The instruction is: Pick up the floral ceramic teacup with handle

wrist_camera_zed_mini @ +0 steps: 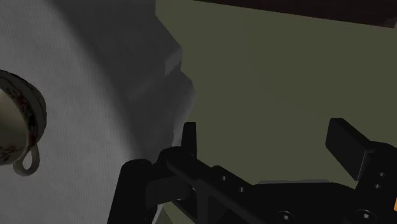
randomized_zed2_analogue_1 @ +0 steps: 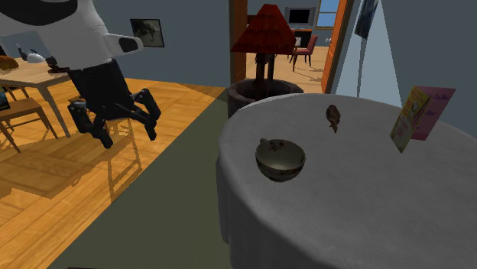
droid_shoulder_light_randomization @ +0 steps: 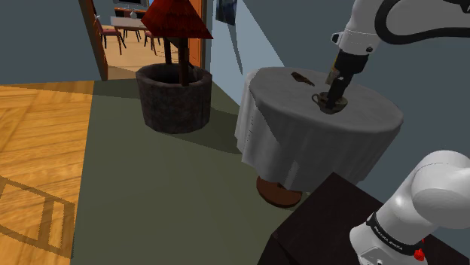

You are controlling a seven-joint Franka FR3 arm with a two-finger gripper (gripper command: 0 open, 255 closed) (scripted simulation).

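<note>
The teacup (randomized_zed2_analogue_1: 280,160) is a pale cup with a small floral pattern and a loop handle. It stands upright on the round table's grey-white cloth (randomized_zed2_analogue_1: 344,218), near the edge. In the shoulder view the cup (droid_shoulder_light_randomization: 326,102) sits just below my gripper (droid_shoulder_light_randomization: 337,93). My gripper (randomized_zed2_analogue_1: 130,137) is open and holds nothing. In the second exterior view it hangs off the table's edge, well to the left of the cup. In the wrist view the cup (wrist_camera_zed_mini: 18,121) lies off to one side of the fingers (wrist_camera_zed_mini: 189,135), and my gripper (wrist_camera_zed_mini: 267,135) looks down at olive floor beside the draped cloth (wrist_camera_zed_mini: 83,63).
A small brown object (randomized_zed2_analogue_1: 332,116) and a standing pink-and-yellow card (randomized_zed2_analogue_1: 422,115) are also on the table. A red-roofed well with a dark round stone base stands by an open doorway. My dark stand (droid_shoulder_light_randomization: 316,226) is beside the table. A wooden table and chairs (randomized_zed2_analogue_1: 30,84) stand further off.
</note>
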